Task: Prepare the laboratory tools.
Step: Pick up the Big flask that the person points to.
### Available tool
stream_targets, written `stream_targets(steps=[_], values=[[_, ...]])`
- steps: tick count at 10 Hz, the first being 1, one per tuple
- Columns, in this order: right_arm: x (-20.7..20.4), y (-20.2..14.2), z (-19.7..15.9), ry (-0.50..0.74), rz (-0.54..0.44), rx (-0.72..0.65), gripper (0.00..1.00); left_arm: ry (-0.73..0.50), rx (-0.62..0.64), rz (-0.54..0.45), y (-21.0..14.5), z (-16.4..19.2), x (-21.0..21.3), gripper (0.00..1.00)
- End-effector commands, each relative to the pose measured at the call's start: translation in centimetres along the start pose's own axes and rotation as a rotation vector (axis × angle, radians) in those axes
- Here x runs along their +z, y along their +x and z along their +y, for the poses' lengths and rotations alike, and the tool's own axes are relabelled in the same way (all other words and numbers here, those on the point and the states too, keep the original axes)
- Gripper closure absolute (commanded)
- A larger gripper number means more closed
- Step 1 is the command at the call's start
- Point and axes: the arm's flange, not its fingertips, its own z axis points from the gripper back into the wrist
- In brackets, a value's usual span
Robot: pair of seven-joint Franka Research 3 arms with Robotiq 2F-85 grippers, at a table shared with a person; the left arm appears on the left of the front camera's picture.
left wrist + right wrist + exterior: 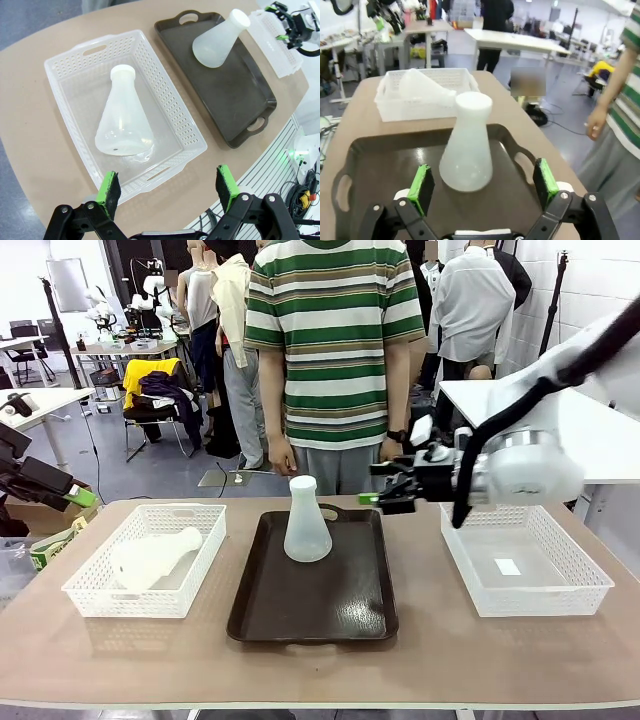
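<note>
One flask [306, 525] stands at the tray's [335, 595] far edge, right gripper [378, 484] spread and facing it. The other flask [122, 120] lies in the left-edge basket [192, 132]; I'd have the left gripper [169, 186] (also spread) pinch its neck squarely.

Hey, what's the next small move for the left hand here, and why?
Probably lower the left hand toward the flask lying on its side in the white basket. The hand is open and hangs above the basket's near end, while the other flask stands upright on the brown tray, so this one looks like the one left to move.
</note>
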Motion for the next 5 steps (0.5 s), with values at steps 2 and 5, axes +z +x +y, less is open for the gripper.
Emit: stream_targets(steps=[2,5], values=[[5.8,1.8,-0.5,-0.111,0.056,-0.023,0.00,-0.025,-0.017,-0.016,0.0,0.3,0.0,0.00],[12.8,3.0,-0.9,-0.207,0.234,-0.110,0.00,-0.025,-0.017,-0.016,0.0,0.3,0.0,0.00]])
